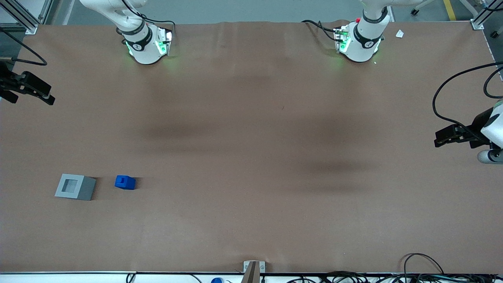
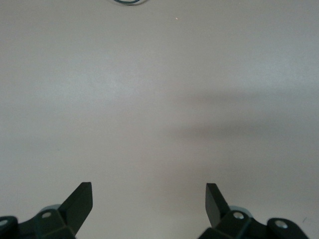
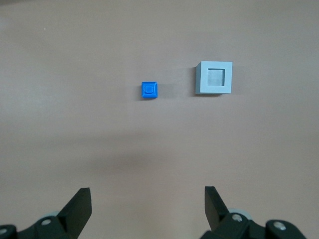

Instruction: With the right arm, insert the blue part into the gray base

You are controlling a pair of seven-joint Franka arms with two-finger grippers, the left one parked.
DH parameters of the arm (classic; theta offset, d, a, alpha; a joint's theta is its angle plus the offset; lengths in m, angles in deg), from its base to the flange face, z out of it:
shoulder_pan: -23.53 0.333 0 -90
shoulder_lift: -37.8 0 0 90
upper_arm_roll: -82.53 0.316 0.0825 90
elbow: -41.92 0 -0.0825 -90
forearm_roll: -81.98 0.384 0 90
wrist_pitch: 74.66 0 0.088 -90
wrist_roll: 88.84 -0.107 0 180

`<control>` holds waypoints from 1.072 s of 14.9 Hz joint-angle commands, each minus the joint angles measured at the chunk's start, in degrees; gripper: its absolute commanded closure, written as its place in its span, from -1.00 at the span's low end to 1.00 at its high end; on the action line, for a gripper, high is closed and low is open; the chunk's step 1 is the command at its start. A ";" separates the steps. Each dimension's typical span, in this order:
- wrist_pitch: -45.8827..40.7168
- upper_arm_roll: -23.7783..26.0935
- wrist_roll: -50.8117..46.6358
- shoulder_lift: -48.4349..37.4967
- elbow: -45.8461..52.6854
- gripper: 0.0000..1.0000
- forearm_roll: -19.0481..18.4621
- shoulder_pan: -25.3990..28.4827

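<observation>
Judging by the layout, nothing is done yet: the right arm's jaws (image 3: pixel 148 201) hang wide and empty, well apart from the blue part (image 3: pixel 149 90), which sits on the counter (image 3: pixel 75 134) beside the gray base (image 3: pixel 214 78), whose socket is unfilled.

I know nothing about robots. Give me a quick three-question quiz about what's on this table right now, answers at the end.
1. True or false: the blue part already sits inside the gray base.
2. Which is larger, the part or the base?
3. The pincer is: A) shut on the part, B) open and apart from both blocks, C) resting in the socket.

Key:
1. False; the part lies on the table beside the base, with a gap between them.
2. The base.
3. B; its fingers are spread, nothing between them.
</observation>
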 commanded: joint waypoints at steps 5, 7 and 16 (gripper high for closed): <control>-0.52 -0.15 -0.21 -0.87 -0.57 -1.00 -0.76 -0.73; -0.52 -0.07 -0.03 -0.87 -0.93 -1.00 -0.49 -1.09; -2.53 -0.07 -2.13 4.13 -2.60 -1.00 0.12 -3.20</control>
